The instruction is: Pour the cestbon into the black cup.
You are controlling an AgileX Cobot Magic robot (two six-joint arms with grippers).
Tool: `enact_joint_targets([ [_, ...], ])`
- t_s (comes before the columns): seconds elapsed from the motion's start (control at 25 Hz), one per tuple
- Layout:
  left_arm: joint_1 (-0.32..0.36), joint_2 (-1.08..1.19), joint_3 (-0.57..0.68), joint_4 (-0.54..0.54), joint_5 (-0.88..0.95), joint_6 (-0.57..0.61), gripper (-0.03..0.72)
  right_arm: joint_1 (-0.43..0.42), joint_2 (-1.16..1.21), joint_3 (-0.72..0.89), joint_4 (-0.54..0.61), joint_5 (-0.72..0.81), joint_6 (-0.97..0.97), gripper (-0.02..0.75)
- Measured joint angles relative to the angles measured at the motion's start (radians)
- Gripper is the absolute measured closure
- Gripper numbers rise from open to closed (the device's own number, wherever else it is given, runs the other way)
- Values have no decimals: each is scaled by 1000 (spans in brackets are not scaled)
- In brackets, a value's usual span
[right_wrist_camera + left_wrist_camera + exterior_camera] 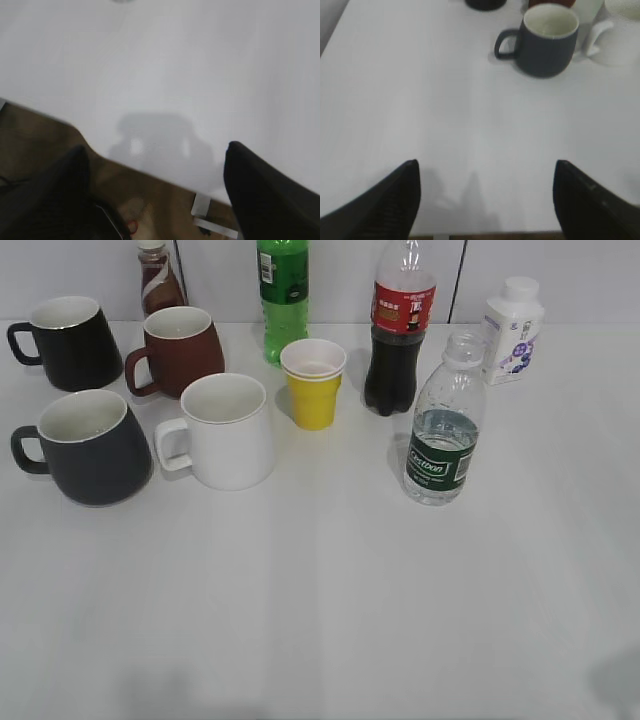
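Observation:
The cestbon (444,425), a small clear uncapped bottle with a dark green label and some water, stands upright right of centre on the white table. The black cup (88,448), a matte charcoal mug with a white inside, stands at the left, its handle pointing left; it also shows in the left wrist view (546,41). Neither arm shows in the exterior view. My left gripper (485,200) is open and empty over the table's near edge, well short of the cup. My right gripper (157,192) is open and empty over the table's front edge.
A white mug (227,430), a brown-red mug (178,350), a glossy black mug (68,341), a yellow paper cup (313,383), a green soda bottle (283,295), a cola bottle (400,330), a white milk bottle (512,332) and a brown bottle (157,278) stand at the back.

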Motion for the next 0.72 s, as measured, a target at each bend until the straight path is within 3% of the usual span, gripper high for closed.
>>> enact_joint_targets([
  [0.16, 0, -39, 35, -6, -5, 2, 83, 0, -73, 68, 2, 18, 0, 125],
  [0.32, 0, -40, 71, -12, -78, 6, 114, 0, -94, 107, -1, -84, 0, 148],
  [0.72, -1, -43, 73, -16, -92, 9, 179, -14, -95, 113, -1, -104, -2, 156],
])
